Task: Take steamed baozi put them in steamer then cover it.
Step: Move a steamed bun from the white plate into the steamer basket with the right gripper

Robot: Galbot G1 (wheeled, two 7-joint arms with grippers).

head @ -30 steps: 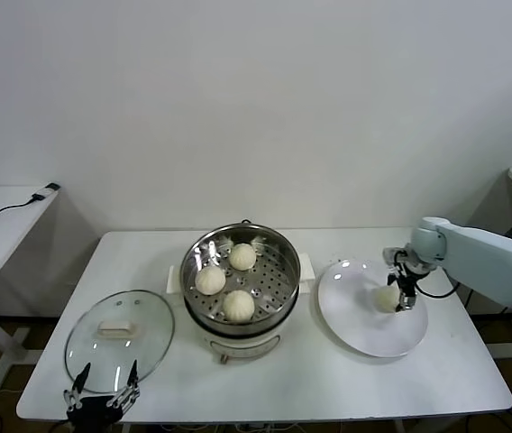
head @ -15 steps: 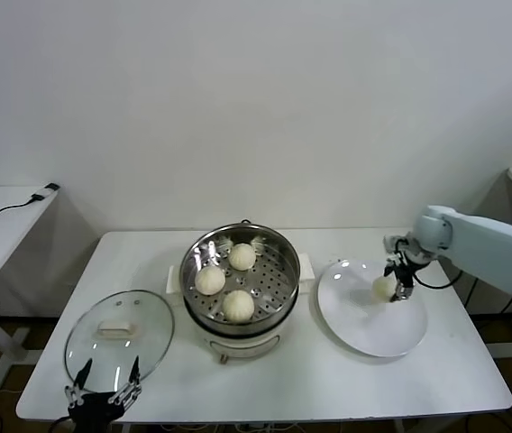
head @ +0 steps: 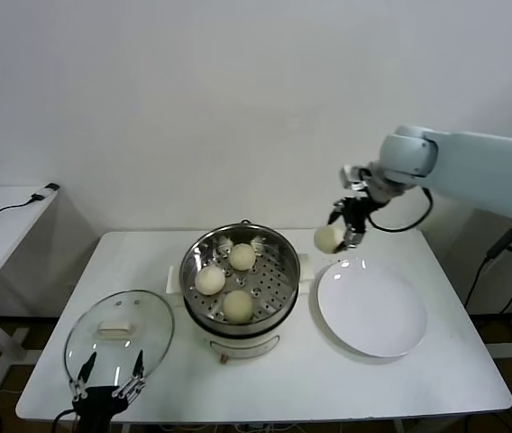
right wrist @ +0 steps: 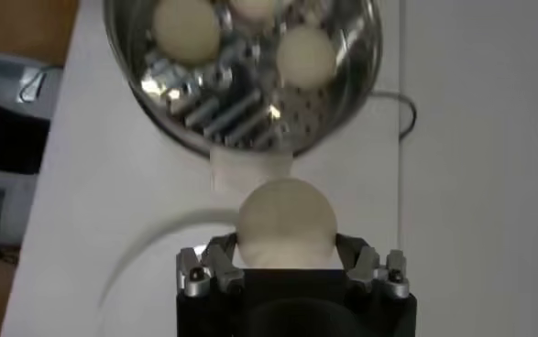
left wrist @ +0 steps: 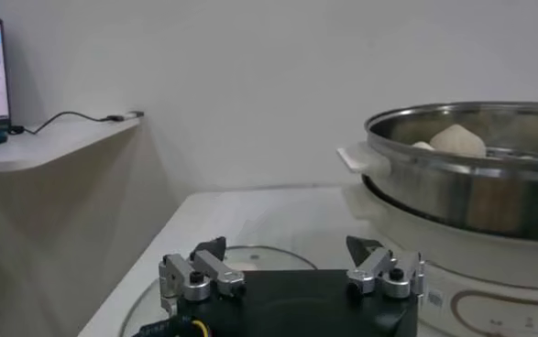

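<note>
White wall backs a white desk (head: 373, 383) in the head view, with the steamer (head: 240, 275) standing at the desk's middle on its cream pot base, three baozi (head: 238, 305) already lying on its perforated floor. An emptied white plate (head: 371, 311) sits toward the desk's right edge, and the cover (head: 119, 338) lies flat near the front-left corner, handle up. The right gripper (head: 339, 236) hangs in the air between plate and steamer, above the plate's back-left rim, its fingers closed around the fourth baozi (head: 328, 238). The left gripper (head: 105, 388) waits at the front-left edge just in front of the cover, fingers spread wide and holding nothing. From the left wrist view, those fingers (left wrist: 200, 272) stand apart over the near rim of the glass cover (left wrist: 250, 261), with the steamer's steel wall (left wrist: 470, 183) rising beyond. From the right wrist view, the held baozi (right wrist: 287, 224) sits between the fingers (right wrist: 371, 266), and the steamer (right wrist: 241, 82) lies ahead and below with its three buns visible. The step in hand looks to be carrying the last bun across; next it must be brought over the basket's free spot, lowered and released, after which the cover can be lifted on.
</note>
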